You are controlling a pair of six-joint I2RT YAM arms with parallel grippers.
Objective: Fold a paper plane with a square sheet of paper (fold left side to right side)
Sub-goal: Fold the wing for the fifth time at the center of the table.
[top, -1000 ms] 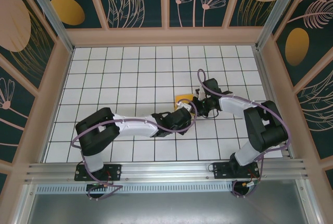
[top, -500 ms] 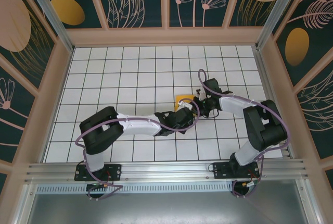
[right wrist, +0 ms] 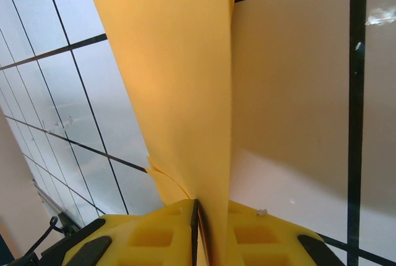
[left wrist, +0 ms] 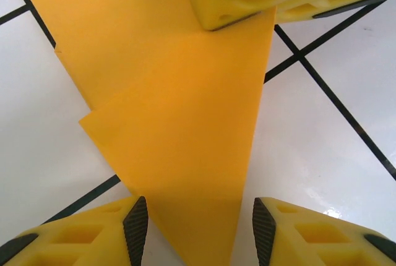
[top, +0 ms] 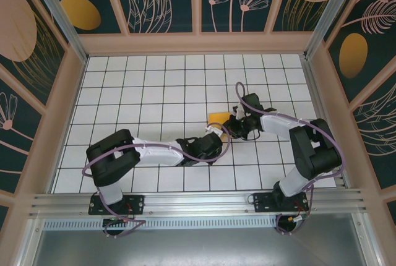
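Seen from the top camera, the orange paper sheet (top: 216, 117) lay on the white grid table (top: 142, 93) slightly right of the frame's centre, between the tips of the two arms. The left arm reached in from the lower left, and the left gripper (top: 214, 131) sat just below the sheet's near edge. The right arm bent in from the right, with the right gripper (top: 233, 121) at the sheet's right edge.

In the left wrist view the sheet was already folded. A triangular flap lay over a wider layer, and it narrowed to a point at the bottom of the frame. That point sat between the left gripper's two yellow fingers (left wrist: 93, 232). They stood apart on either side of it, and the black pads faced the paper without pinching it. One yellow finger of the right gripper came in at the upper right of that frame and overlapped the flap's upper edge.

In the right wrist view the right gripper's jaws were pressed together on the sheet at the bottom centre. From there the clamped paper rose as a steep, curved band toward the top of the frame. It cast a warm orange tint on the tiles to its right.
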